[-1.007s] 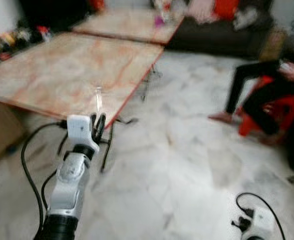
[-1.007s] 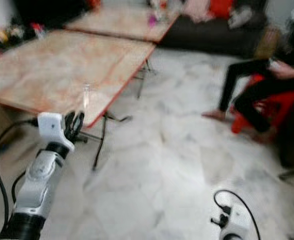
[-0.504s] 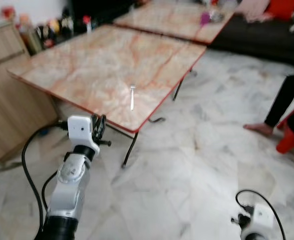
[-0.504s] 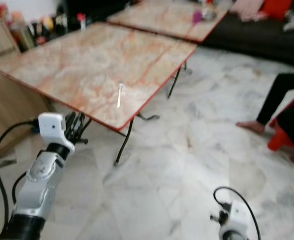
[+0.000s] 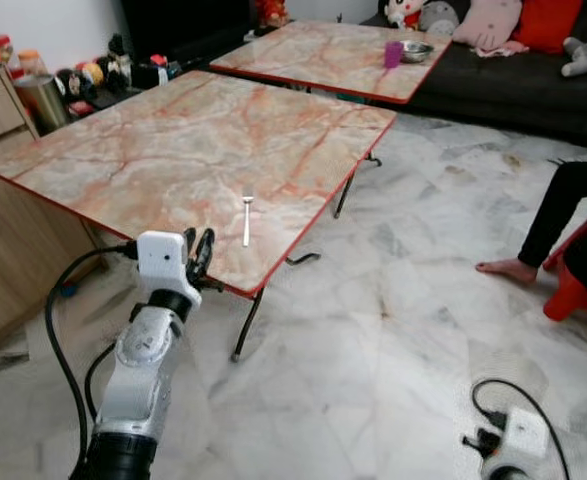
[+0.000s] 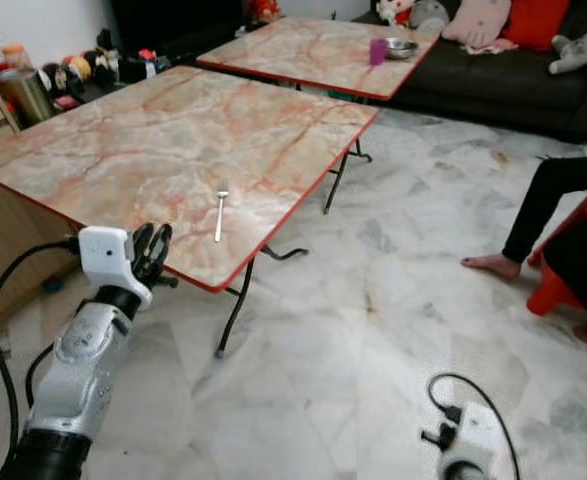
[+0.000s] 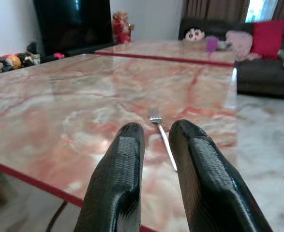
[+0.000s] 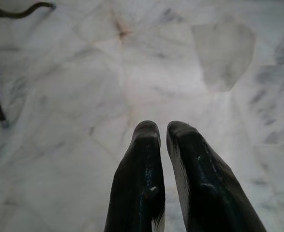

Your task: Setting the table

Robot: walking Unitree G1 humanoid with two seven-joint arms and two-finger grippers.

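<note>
The fork (image 5: 246, 219) is lying flat on the near marble table (image 5: 133, 150), close to its red front edge and just ahead of my left pincer (image 5: 199, 255), with its tines pointing away from me. I am holding my left pincer raised at the table's edge, above the top, and its two black fingers (image 7: 118, 183) are sitting pressed nearly together with only a thin gap and nothing between them; the fork is showing just past their tips, apart from them. My right pincer (image 8: 162, 133) is hanging low over the pale marble floor (image 5: 393, 330), its fingers likewise drawn close together and gripping nothing. A second marble table (image 5: 323, 55) is standing beyond the first, touching it at a corner, and it is carrying a purple cup (image 5: 392, 54) beside a metal bowl (image 5: 416, 50). Behind that, a dark sofa (image 5: 503, 85) is holding cushions and soft toys. At my right, a person's legs (image 5: 548, 215) in dark trousers are stretching out from a red stool (image 5: 578, 285), a bare foot resting on the floor. A wooden cabinet (image 5: 8, 230) is standing at my left, beside the near table's corner.
</note>
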